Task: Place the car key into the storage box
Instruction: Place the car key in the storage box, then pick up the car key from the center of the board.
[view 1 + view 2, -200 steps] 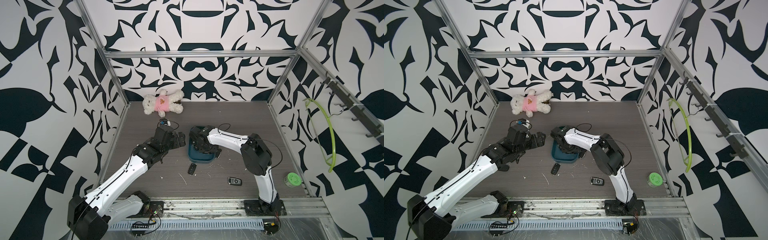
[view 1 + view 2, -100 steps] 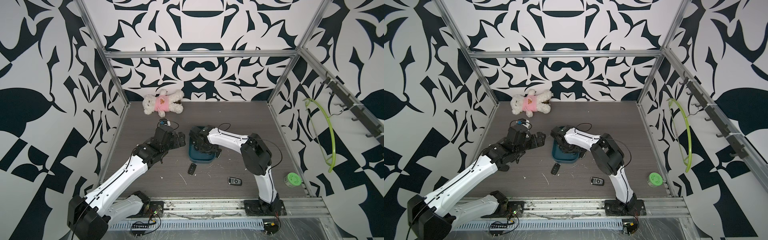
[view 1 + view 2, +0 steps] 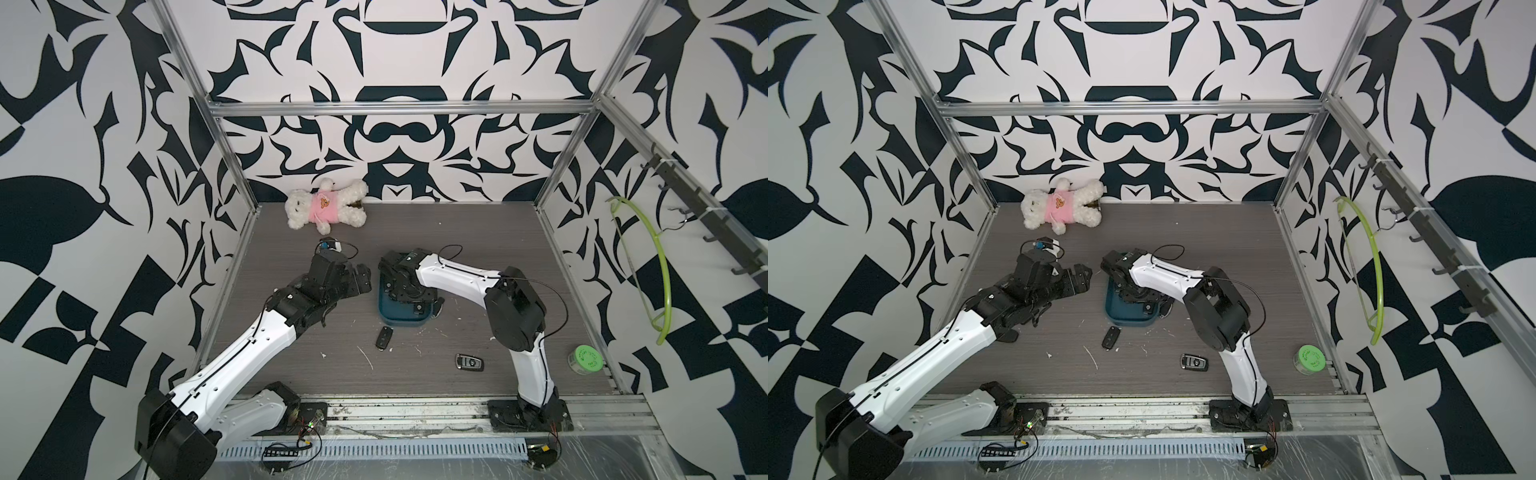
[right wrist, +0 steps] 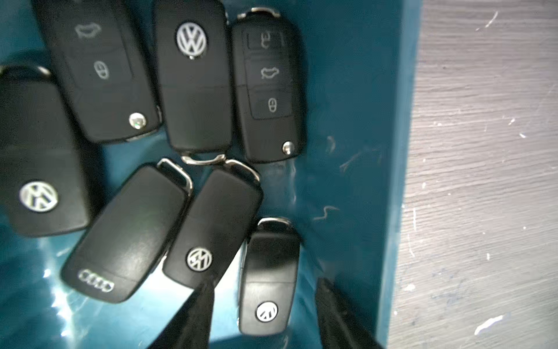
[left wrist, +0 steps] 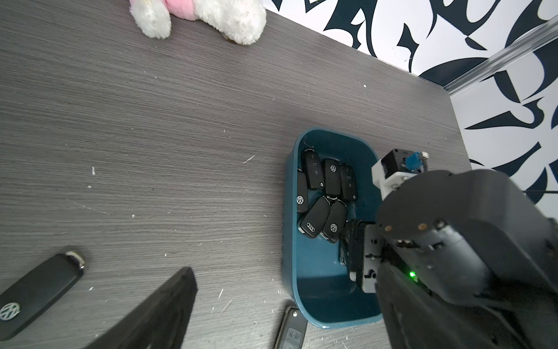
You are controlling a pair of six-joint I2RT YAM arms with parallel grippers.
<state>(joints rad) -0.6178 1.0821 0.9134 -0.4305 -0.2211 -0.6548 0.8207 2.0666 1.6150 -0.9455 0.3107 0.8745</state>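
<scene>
The dark teal storage box [image 3: 401,322] [image 3: 1128,322] stands mid-table. My right gripper [image 4: 264,290] reaches down into it and is open. A black car key [image 4: 268,281] with a VW badge lies flat on the box floor [image 4: 347,121] between the fingers, with a gap on each side. Several more black keys [image 4: 193,75] lie beside it in the box. My left gripper [image 3: 361,280] [image 5: 283,290] hangs open and empty just left of the box [image 5: 288,272].
Loose keys lie on the table: one [image 3: 384,336] in front of the box, one [image 3: 469,362] nearer the front, one [image 3: 438,307] against the box's right side. A plush bear [image 3: 326,205] lies at the back. A green-lidded jar [image 3: 585,359] stands front right.
My right gripper has opened and let go of the car key, which now rests in the storage box. Neither arm has visibly shifted.
</scene>
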